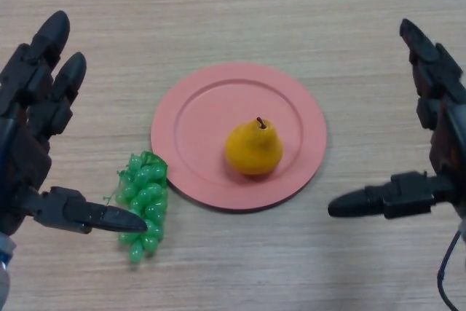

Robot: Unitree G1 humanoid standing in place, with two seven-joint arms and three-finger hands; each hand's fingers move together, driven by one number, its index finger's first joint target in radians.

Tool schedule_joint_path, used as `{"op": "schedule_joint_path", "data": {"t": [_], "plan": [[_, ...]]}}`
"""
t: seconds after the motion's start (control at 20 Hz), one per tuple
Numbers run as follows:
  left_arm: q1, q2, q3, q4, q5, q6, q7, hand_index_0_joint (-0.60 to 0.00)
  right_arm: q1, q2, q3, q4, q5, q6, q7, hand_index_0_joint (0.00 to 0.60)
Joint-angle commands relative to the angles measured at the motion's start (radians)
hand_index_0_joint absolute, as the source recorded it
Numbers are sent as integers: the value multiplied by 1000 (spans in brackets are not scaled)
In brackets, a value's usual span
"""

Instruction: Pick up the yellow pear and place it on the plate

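The yellow pear (253, 148) stands upright on the pink plate (196, 107), a little right of the plate's middle, its dark stem pointing up. My left hand (29, 121) is at the left edge with straight fingers and its thumb stretched toward the green grapes. My right hand (437, 121) is at the right edge, also open, its thumb pointing left at the plate's rim. Neither hand touches the pear or the plate.
A bunch of green grapes (143, 203) lies on the wooden table (233, 5) just left of the plate's lower rim, beside my left thumb.
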Motion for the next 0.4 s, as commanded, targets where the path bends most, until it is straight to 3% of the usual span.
{"op": "schedule_joint_path", "data": {"t": [0.05, 0.4], "plan": [[-37, 43, 38, -48, 26, -105, 14, 0, 0, -17, -24, -98, 40, -148, 19, 0], [-42, 40, 33, -47, 48, -147, 39, 0, 14, -19, -10, -115, 49, -152, 74, 0]]}}
